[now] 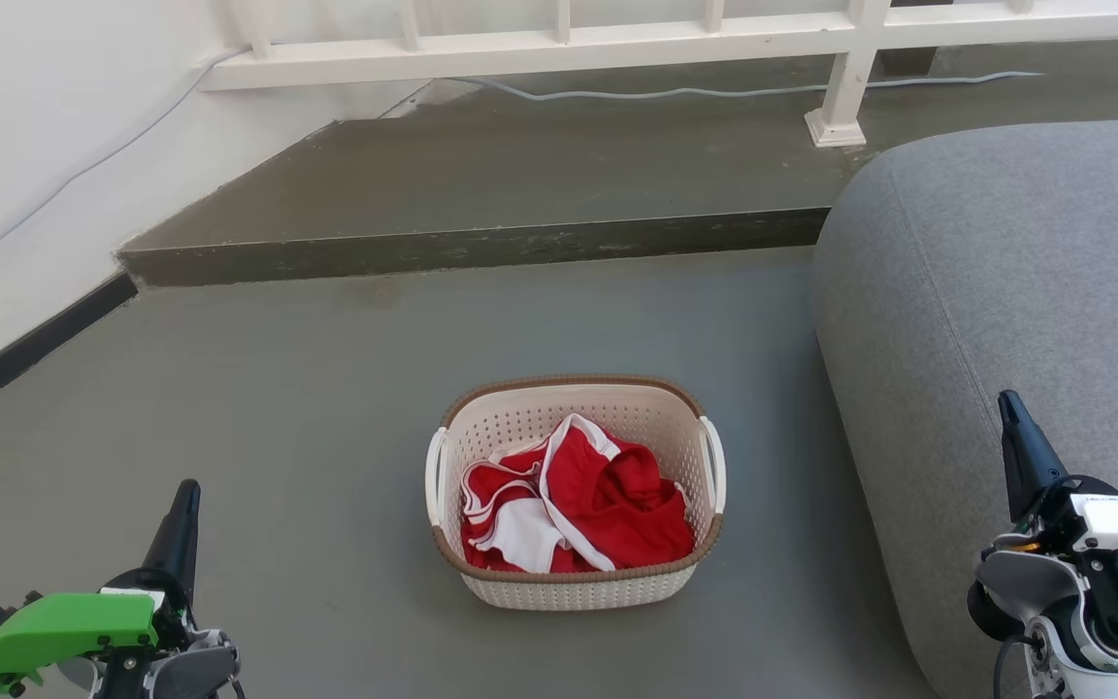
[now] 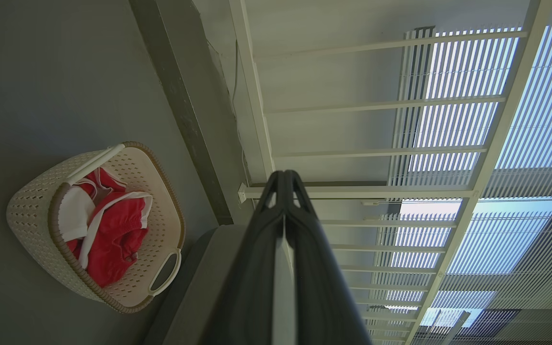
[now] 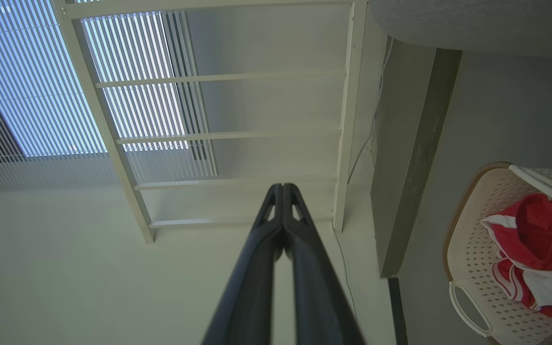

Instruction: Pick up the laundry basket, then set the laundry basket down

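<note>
The laundry basket [image 1: 574,587] stands on the grey floor in the middle of the head view, cream with perforated sides, a brown rim and two white side handles. Red-and-white clothes [image 1: 574,505] lie inside it. My left gripper [image 1: 185,495] is at the lower left, well left of the basket, its fingers shut with nothing between them. My right gripper [image 1: 1008,406] is at the lower right, over the sofa's edge, also shut and empty. The left wrist view has the basket [image 2: 31,215] at its left and the gripper's tips [image 2: 285,176] pressed together. In the right wrist view the basket [image 3: 472,249] sits at the right, tips [image 3: 283,188] together.
A grey sofa [image 1: 1005,291] fills the right side, close to the basket. A raised concrete step [image 1: 472,248] runs across behind the basket, with a white railing [image 1: 559,49] and a cable beyond it. A white wall [image 1: 35,175] with a dark baseboard borders the left.
</note>
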